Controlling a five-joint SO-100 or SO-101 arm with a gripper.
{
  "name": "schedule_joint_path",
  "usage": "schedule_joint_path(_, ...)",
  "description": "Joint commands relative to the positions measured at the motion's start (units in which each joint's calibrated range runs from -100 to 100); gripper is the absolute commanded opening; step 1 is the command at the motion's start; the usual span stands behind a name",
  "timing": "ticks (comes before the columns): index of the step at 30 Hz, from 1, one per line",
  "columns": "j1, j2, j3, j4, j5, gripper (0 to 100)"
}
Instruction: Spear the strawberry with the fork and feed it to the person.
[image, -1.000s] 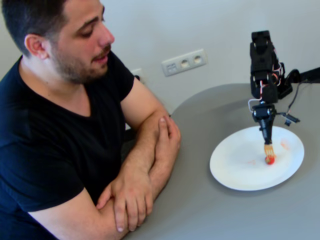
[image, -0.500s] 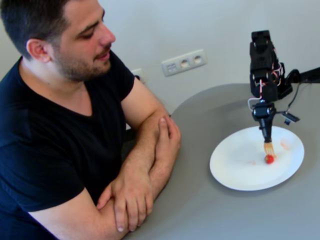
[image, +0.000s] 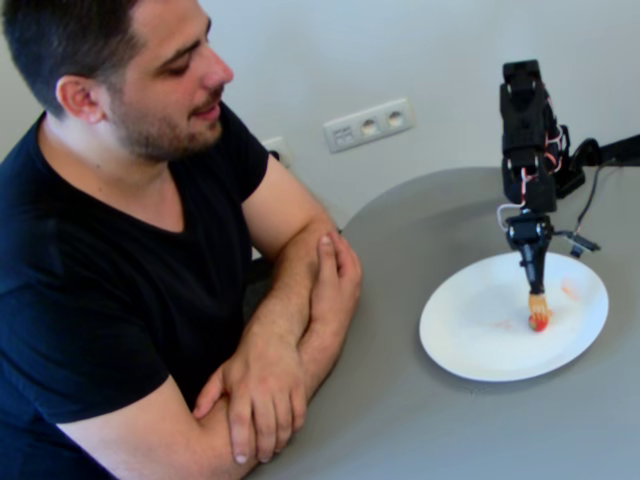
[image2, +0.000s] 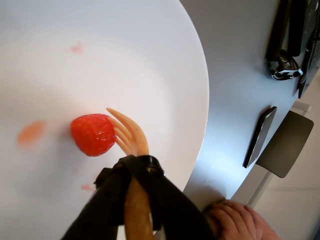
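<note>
Spearing the strawberry (image2: 92, 134) on the plate (image: 470, 345).
Fork (image2: 129, 132) fixed to arm tip, tines touching berry's right side, wrist view; gripper opening can't tell.

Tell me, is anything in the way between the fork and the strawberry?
No. In the wrist view the fork tines already touch the strawberry on the plate; nothing lies between them. Only faint pink smears sit nearby.

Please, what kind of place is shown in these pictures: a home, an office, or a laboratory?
Probably an ordinary indoor room, home or office; I cannot tell which. A round grey table stands by a plain wall with a row of sockets, and the person sits before a white plate.
</note>
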Motion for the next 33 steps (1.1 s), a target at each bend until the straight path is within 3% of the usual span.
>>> schedule_joint_path(1, 0.6, -1.6, 0.1, 2.9, -0.3, 1)
schedule_joint_path(30, 2.2, -1.8, -1.9, 8.9, -1.6, 1)
schedule_joint_path(33, 1.9, -1.0, -22.3, 24.9, -1.8, 1)
